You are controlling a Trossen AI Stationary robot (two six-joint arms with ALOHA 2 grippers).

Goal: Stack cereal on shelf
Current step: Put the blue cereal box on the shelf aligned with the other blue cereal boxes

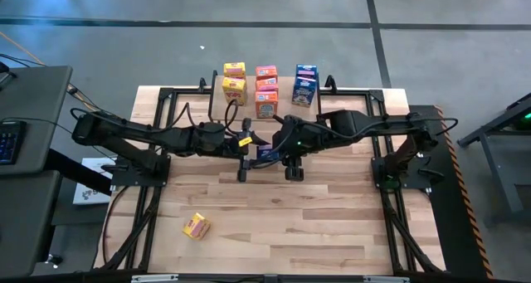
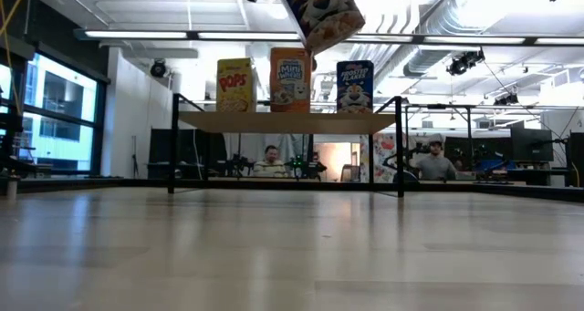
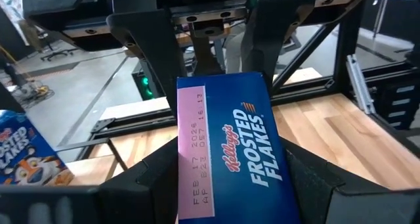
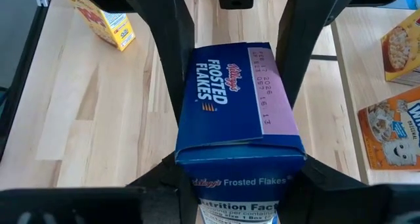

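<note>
Claws meet above mid-worktop, left claw [image 1: 243, 154] and right claw [image 1: 290, 153] both clamped on blue cereal box [image 1: 267, 153], shelf [image 1: 249, 110] beyond.

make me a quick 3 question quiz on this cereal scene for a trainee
1. True or false: the lone yellow box lies on the shelf.
2. Which colour of box is held in the air? A yellow, B orange, C blue.
3. How many end effectors grip that box?

Key:
1. False; it lies on the tabletop.
2. C, the blue box.
3. Two: the left end effector and the right end effector are both closed on it.
</note>
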